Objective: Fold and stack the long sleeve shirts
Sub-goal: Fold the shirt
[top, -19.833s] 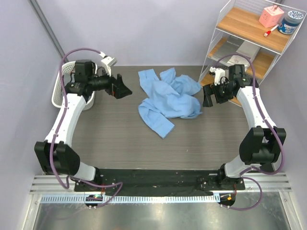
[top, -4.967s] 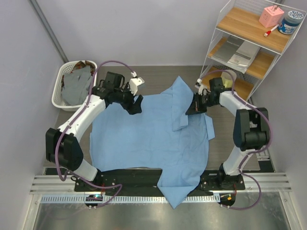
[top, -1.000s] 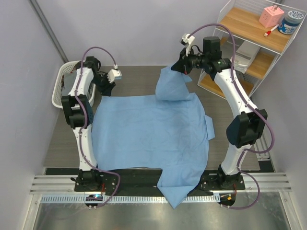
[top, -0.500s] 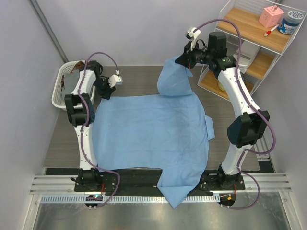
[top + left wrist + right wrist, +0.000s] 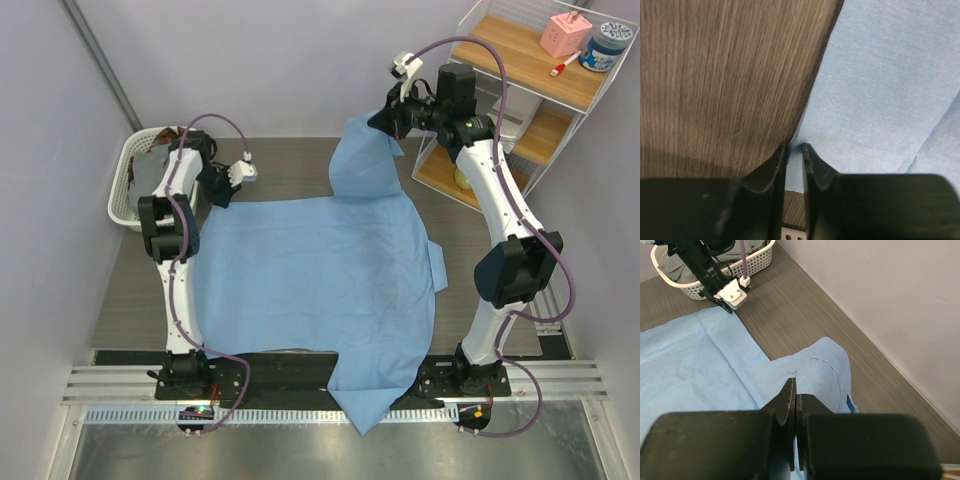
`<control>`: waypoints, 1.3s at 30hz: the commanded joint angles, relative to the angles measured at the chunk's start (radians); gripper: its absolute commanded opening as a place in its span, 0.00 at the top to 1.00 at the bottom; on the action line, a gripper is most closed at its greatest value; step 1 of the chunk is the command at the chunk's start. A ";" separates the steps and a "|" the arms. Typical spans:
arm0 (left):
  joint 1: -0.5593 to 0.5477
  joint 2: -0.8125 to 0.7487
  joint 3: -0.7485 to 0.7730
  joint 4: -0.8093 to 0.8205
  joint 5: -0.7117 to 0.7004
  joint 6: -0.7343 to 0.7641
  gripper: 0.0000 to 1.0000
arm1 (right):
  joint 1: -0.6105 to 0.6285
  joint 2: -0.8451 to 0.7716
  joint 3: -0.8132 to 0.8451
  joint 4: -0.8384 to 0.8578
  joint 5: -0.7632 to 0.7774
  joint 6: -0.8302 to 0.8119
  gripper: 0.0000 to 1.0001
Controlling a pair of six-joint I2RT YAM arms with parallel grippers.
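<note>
The light blue shirt [image 5: 310, 270] lies spread flat on the desk [image 5: 290, 165], its nearest corner just beside the white basket [image 5: 118, 210] and the rest running away from the basket across the wood. At the end furthest from the basket, one tail hangs over the desk edge.

My left hand [image 5: 794, 150] is low at that corner next to the basket. Its fingers are drawn close, with only a narrow slit between them, and the shirt's edge sits in the slit. I cannot tell whether they actually bite the cloth. I judge I am there to anchor or take this corner so the body stays flat.

My right hand [image 5: 385, 120] is well apart from the basket, up above the shirt's far edge. Its fingers are pressed together on a fold of blue cloth, probably a sleeve, which hangs from them as a limp flap down to the desk. Held high like this, the flap clears the body and can be laid over it without dragging wrinkles into it.

Grey cloth [image 5: 677, 267] waits in the basket, so I reckon this is an early fold with more shirts to come.
</note>
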 commanded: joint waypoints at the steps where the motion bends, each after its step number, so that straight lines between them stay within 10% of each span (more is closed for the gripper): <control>1: -0.002 -0.005 0.030 -0.024 0.008 0.029 0.86 | -0.004 -0.049 0.043 0.045 0.005 0.003 0.99; 14: -0.003 -0.241 -0.097 0.018 0.110 -0.032 1.00 | -0.016 -0.221 -0.047 0.042 0.023 0.037 0.99; 39: 0.010 -0.799 -1.019 0.177 0.073 0.290 0.98 | 0.053 -0.803 -0.679 -0.189 0.008 0.000 0.99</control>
